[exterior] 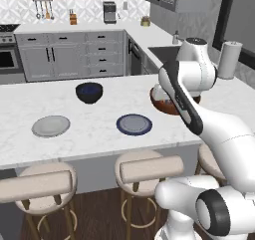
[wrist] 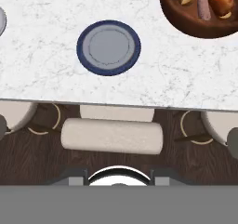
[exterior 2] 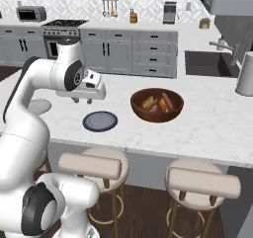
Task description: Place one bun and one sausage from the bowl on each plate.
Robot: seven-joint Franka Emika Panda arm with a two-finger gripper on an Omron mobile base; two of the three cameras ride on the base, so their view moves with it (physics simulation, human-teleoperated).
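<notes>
Stools (wrist: 112, 135) sit under my open, empty gripper (exterior 2: 82, 101). Both plates (wrist: 109, 47) are bare; next I must reach the bowl (exterior 2: 157, 105) for a bun.

hand: gripper (exterior 2: 82, 101) up over the counter, fingers wide apart
blue plate (exterior 2: 100, 121): just below the hand
bowl (exterior 2: 156, 105): off to the hand's right, buns and sausages inside

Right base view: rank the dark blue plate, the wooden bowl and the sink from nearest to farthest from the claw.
1. Dark blue plate: on the counter just below the claw.
2. Wooden bowl: to the plate's right, holding buns and sausages.
3. Sink: far right, on the back counter.
</notes>
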